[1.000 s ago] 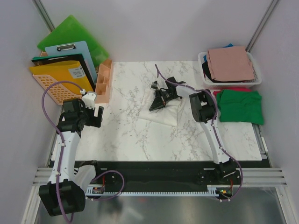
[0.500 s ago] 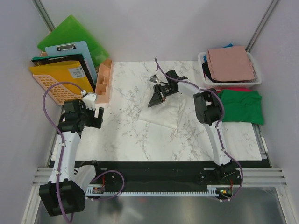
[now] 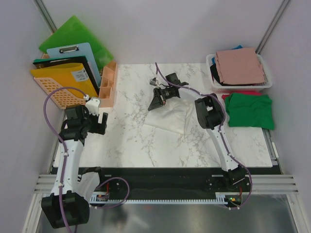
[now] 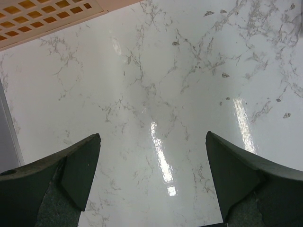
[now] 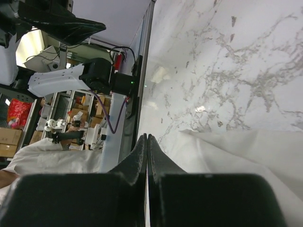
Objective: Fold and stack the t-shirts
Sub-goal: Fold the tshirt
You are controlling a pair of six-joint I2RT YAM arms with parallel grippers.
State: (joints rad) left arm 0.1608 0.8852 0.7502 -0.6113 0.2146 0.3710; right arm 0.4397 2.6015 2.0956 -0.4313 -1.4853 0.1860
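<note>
Beside the closed fingertips of the right gripper (image 3: 154, 104), the cream-white t-shirt (image 3: 171, 116) lies mostly flat on the table (image 3: 131, 141), already folded into a small packet. We judge the main risk to be a false grip. The jaws are pressed fully together and the cloth edge touches the side of one finger in the wrist view, but we cannot tell whether any hem is pinched between them. If none is, a pull would leave the shirt where it lies. If only a thin corner is caught, it may slip out mid-drag, and the shirt would bunch instead of staying flat. A pull on one layer alone would twist it. Relative to the pincer, the shirt extends from the fingertips back beneath the wrist. Well beyond the wrist side sit the green t-shirt (image 3: 250, 110) and the dusty-pink t-shirt (image 3: 240, 65), the latter on top of the white basket (image 3: 265, 83). The left gripper (image 4: 152, 136) hangs well apart from the shirt, jaws wide apart over bare table, holding nothing.
</note>
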